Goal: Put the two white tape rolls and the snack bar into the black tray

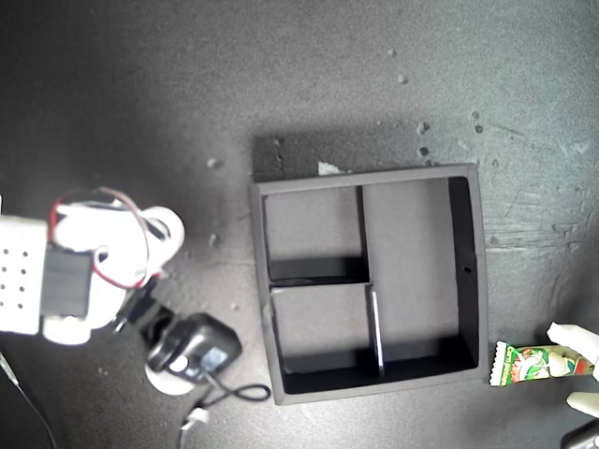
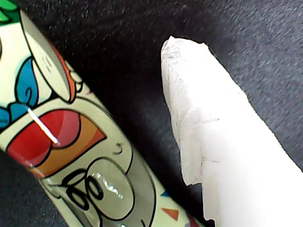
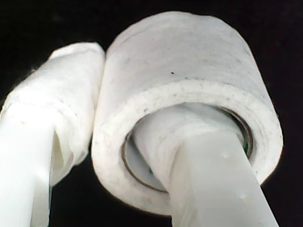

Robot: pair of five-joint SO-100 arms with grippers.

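Black tray [image 1: 468, 271] with all three compartments bare; nothing placed yet. Second tool [image 3: 118, 156] clamped on one white tape roll [image 3: 189, 85], one finger through its hole, over the worktop [image 1: 140, 94] toward the exterior view's left, apart from the tray. Other roll not clearly seen. First tool [image 1: 580, 369] spread open astride the snack bar [image 1: 533, 363], lying just beside the tray's lower right corner in the exterior view; grip not yet closed.
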